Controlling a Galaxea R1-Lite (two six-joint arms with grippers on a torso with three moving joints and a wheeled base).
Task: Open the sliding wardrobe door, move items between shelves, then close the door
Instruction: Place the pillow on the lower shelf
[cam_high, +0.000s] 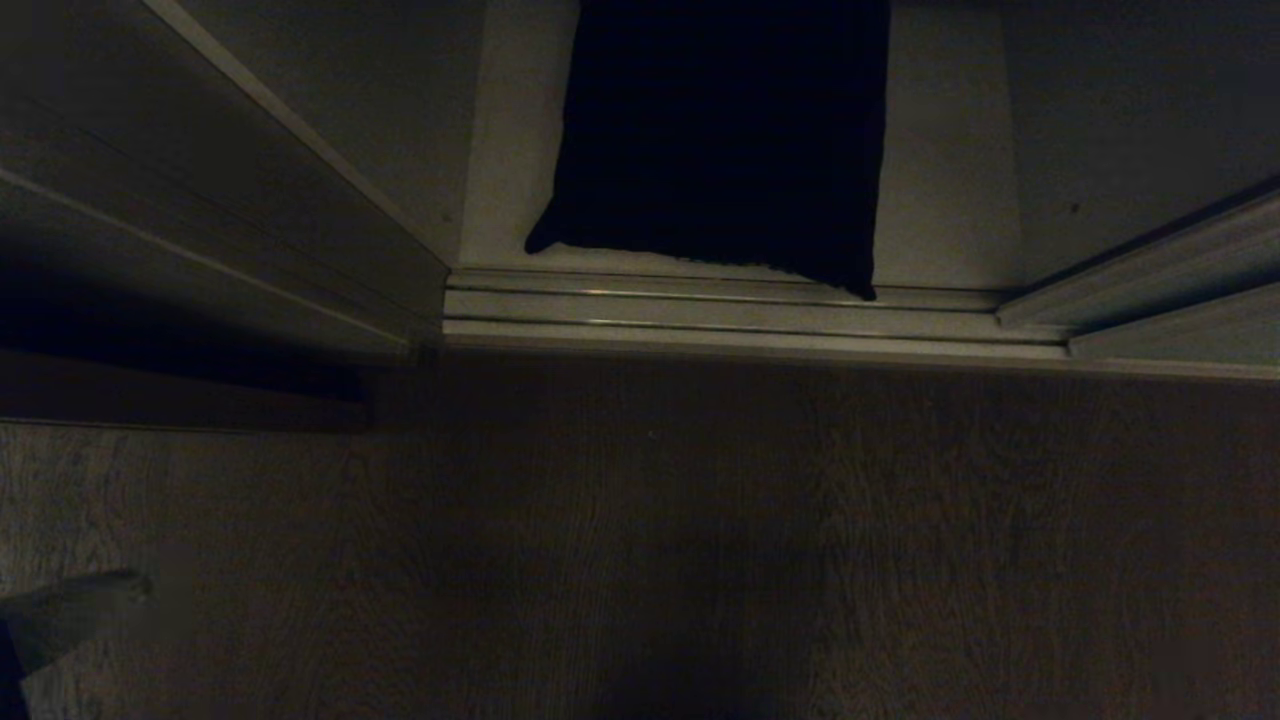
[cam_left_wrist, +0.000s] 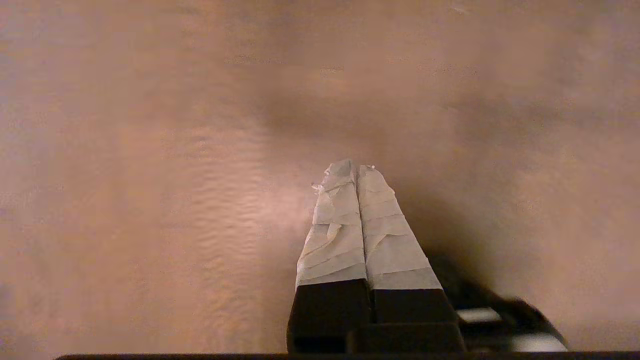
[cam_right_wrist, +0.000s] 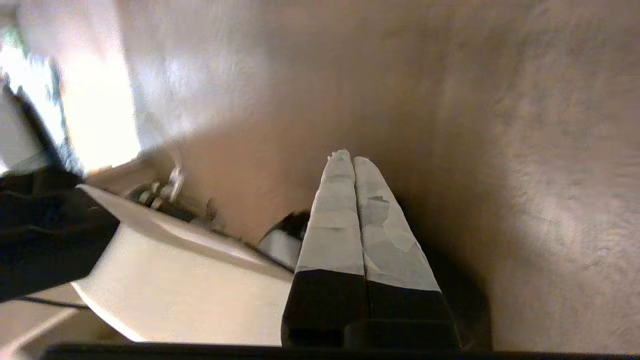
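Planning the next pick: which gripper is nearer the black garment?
Left, probably: left gripper shut above the floor, apparently inside head view's lower left corner, short of the black garment. Right gripper shut, by the robot's base, outside head view.

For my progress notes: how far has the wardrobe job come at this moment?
The wardrobe looks open: a black garment lies on the bottom shelf behind the bare door track. Nothing is in hand: the left gripper and right gripper are shut and empty. Closing the door remains.

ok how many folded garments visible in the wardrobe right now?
1. A black garment lies on the wardrobe's bottom shelf, just behind the door track. Upper shelves are out of view, so others may be hidden.
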